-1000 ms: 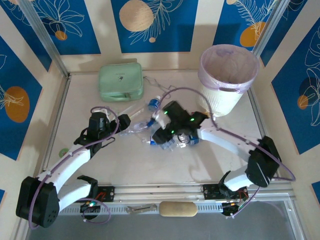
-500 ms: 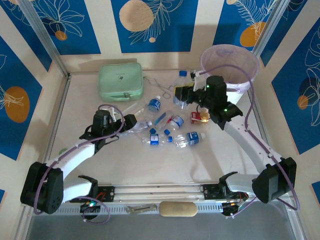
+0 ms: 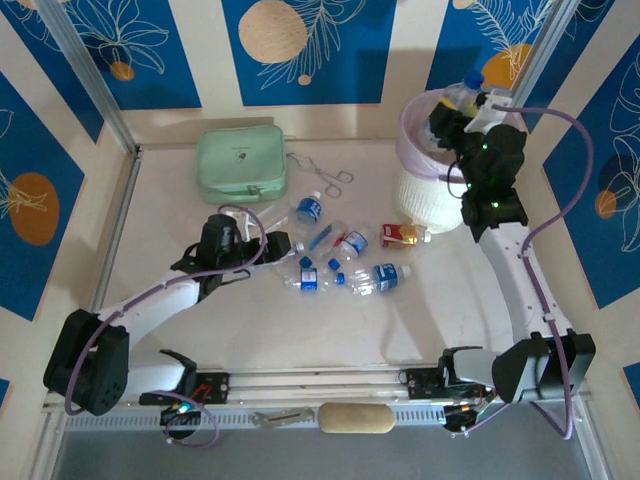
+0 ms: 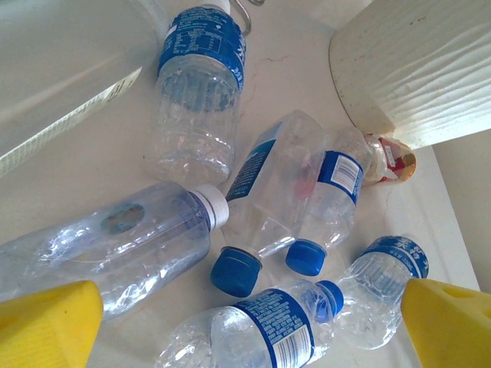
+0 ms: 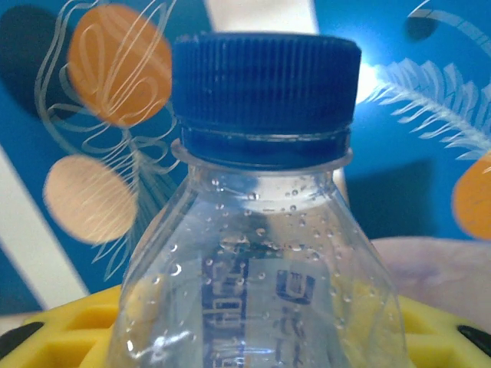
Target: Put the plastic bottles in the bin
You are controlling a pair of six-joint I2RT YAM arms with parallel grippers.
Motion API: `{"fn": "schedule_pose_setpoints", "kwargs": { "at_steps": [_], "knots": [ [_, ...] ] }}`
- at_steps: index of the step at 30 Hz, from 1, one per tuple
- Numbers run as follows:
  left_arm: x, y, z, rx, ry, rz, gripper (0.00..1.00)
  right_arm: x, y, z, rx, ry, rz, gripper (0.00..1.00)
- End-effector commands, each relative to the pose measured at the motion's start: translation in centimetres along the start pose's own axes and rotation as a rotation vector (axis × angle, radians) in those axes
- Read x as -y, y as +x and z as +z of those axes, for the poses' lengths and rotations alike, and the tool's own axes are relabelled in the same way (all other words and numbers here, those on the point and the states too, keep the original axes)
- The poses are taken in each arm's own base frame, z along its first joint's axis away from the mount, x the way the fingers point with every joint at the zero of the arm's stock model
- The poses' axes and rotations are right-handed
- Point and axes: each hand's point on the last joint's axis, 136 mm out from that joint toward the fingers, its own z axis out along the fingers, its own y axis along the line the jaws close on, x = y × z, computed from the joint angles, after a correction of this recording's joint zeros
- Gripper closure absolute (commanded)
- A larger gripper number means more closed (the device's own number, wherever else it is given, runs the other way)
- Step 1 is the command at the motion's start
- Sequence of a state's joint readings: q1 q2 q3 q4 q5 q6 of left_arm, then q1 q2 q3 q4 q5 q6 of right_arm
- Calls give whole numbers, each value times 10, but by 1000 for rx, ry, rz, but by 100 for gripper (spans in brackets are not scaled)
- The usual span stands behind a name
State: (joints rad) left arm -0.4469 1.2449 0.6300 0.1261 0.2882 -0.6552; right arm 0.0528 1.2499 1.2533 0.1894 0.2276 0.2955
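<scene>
1. Bin (image 3: 432,195): a tall white slatted basket with a pale lilac liner. It stood directly under the right gripper (image 3: 452,118).
2. Mint-green zip case (image 3: 240,162): it lay flat on the table, beyond the left gripper (image 3: 274,244) and to its left, apart from it.
3. Right gripper: clenched on one clear bottle (image 3: 462,93) and raised over the bin's mouth. In the wrist view this bottle (image 5: 257,261) stood upright, blue cap (image 5: 265,77) on top, between the yellow fingers (image 5: 54,330).
4. Left gripper (image 4: 245,330): jaws spread wide and grasping nothing, set low over the table.
5. Loose bottles (image 3: 350,244): clear with blue labels, lying on their sides just ahead of the left gripper. A white-capped one (image 4: 123,245) lay nearest its left finger. A blue-capped one (image 4: 265,333) lay between the fingertips.
6. Red-labelled amber bottle: it lay at the bin's foot, beyond the loose bottles as seen from the left gripper.
</scene>
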Motion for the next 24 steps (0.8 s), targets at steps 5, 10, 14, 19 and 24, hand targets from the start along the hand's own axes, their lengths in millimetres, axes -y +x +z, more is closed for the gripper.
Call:
{"fn": "schedule_pose_setpoints", "kwargs": {
  "at_steps": [5,10,14,19,24],
  "knots": [
    [10,-3,1,-15,11,41,1,48,-13,22,42,145,-46,62],
    [14,-3,3,-23,12,53,1,64,7,43,-34,174,-79,61],
    [14,-1,3,-24,7,55,1,71,28,58,-99,177,-93,61],
    [15,-1,5,-30,7,58,1,76,56,74,-191,169,-82,60],
    [15,0,5,-34,2,63,1,80,84,83,-276,164,-58,57]
  ]
}}
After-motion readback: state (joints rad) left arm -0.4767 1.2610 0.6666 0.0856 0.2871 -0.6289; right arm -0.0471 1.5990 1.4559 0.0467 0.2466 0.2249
